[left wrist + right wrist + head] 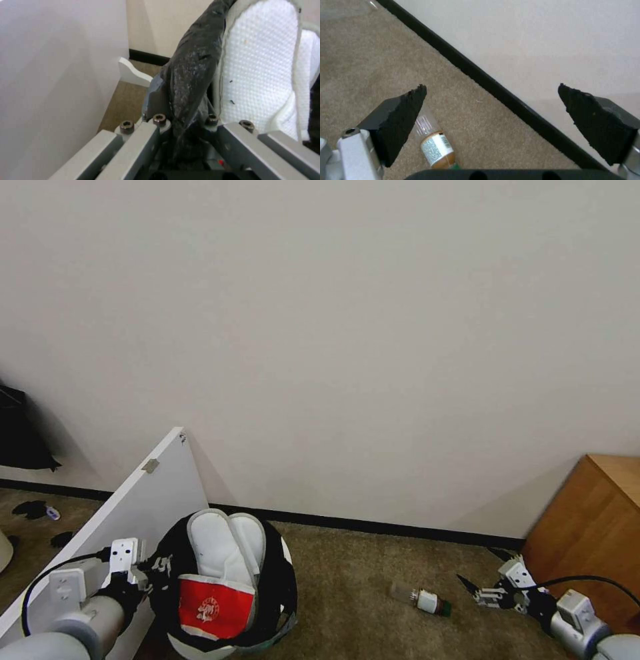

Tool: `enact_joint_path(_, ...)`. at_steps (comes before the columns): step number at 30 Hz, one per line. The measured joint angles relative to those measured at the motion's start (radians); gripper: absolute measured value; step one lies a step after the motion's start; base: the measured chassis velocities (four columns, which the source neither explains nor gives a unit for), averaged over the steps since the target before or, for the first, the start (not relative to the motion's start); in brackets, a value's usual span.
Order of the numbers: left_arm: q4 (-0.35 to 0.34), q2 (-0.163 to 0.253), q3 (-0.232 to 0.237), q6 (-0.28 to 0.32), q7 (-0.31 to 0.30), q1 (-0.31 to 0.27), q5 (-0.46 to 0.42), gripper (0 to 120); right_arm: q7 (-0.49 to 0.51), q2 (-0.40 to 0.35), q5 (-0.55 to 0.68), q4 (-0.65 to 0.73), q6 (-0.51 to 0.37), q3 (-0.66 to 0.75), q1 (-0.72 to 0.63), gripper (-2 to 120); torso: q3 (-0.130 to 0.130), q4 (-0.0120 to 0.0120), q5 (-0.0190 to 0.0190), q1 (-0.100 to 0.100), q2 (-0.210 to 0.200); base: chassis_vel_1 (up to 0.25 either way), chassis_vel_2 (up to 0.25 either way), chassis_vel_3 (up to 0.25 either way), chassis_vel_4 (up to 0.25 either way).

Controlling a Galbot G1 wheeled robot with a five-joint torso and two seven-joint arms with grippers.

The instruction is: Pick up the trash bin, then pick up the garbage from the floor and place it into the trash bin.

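You are facing a pale wall (373,327) with a black baseboard (373,527), and beige carpet (347,593) below it. At lower left of the head view, your left gripper (143,573) is clenched on the bag-lined rim of the trash bin (280,593), which holds two white slippers (223,547), one showing a red toe strap. Right of centre, a small green-capped bottle (422,599) lies on its side, long axis left-right, cap toward your right gripper (475,588), whose fingers are spread wide beside a wooden cabinet (593,527).

A plain wall (347,327) with black baseboard (373,527) meets the carpet (360,593); a wood cabinet (587,527) at four o'clock, a white panel (133,500) at eight.
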Motion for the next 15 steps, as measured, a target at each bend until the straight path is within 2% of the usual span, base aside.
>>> enact_joint_path(5, 0.011, 0.007, -0.001, 0.000, 0.001, 0.003, -0.003, 4, -0.002, 0.010, -0.006, -0.025, -0.002, -0.019, 0.015, 100, 0.000, -0.0001, -0.0002, 0.000, 0.000, 0.000, 0.000, 0.000, 0.000)
enact_joint_path(15, 0.051, -0.008, -0.008, 0.000, 0.013, 0.005, 0.011, 4, -0.003, 0.018, 0.006, -0.080, -0.013, -0.113, 0.084, 100, 0.000, 0.0001, 0.0000, 0.000, 0.000, 0.000, 0.000, 0.000, 0.000)
